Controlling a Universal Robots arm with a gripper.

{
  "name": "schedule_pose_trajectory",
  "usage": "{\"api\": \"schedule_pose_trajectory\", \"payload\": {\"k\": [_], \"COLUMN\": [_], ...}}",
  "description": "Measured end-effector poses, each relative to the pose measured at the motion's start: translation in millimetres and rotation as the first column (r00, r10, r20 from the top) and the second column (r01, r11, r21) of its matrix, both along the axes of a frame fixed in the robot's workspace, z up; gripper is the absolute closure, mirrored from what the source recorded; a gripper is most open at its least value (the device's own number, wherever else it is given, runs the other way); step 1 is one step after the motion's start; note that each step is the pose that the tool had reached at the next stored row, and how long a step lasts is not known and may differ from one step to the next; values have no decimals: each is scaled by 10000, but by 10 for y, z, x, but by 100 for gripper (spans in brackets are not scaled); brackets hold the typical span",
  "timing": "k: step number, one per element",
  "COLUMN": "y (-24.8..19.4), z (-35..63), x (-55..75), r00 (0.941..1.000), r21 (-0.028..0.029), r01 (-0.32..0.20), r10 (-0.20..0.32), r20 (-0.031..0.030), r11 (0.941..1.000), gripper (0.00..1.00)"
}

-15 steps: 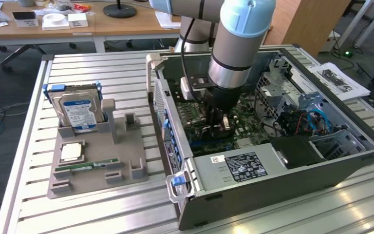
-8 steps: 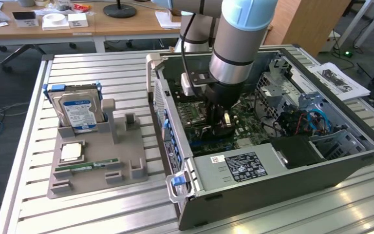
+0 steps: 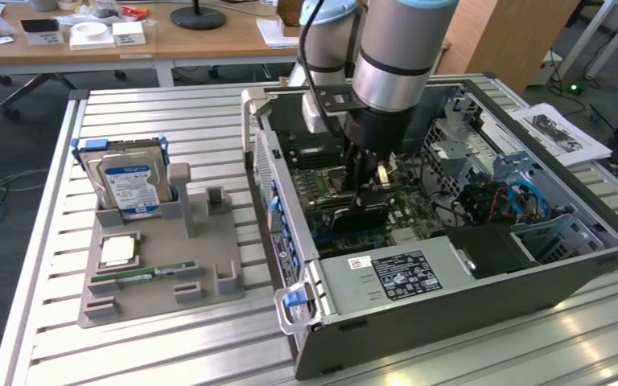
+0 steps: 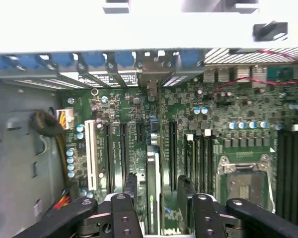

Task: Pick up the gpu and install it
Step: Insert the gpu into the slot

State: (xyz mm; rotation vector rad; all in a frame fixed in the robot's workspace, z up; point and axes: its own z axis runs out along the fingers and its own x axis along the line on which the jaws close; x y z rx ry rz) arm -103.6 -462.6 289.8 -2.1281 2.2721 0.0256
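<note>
1. Reaching down into the open computer case (image 3: 566,265), the arm (image 3: 395,64) holds the claw (image 4: 158,198) over the green motherboard (image 4: 238,104); fingers (image 4: 130,186) spread, one on each side of the card, nothing pinched.
2. The gpu (image 4: 154,168) stands on edge in a slot between the fingers, bracket end toward the blue-clipped rear wall; in the exterior view it sits under the claw (image 3: 379,193).
3. Grey tray (image 3: 148,297) at the exterior view's left carries a hard drive (image 3: 129,183), upright, and a memory stick (image 3: 142,275), set on its long edge.
</note>
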Motion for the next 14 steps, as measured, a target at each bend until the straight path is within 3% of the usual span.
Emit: {"api": "schedule_pose_trajectory", "payload": {"k": [7, 14], "y": [0, 0], "z": [230, 282], "x": [0, 0], "r00": [10000, 10000], "r21": [0, 1], "r01": [0, 0], "r10": [0, 0], "r20": [-1, 0], "r11": [10000, 10000], "gripper": [54, 54]}}
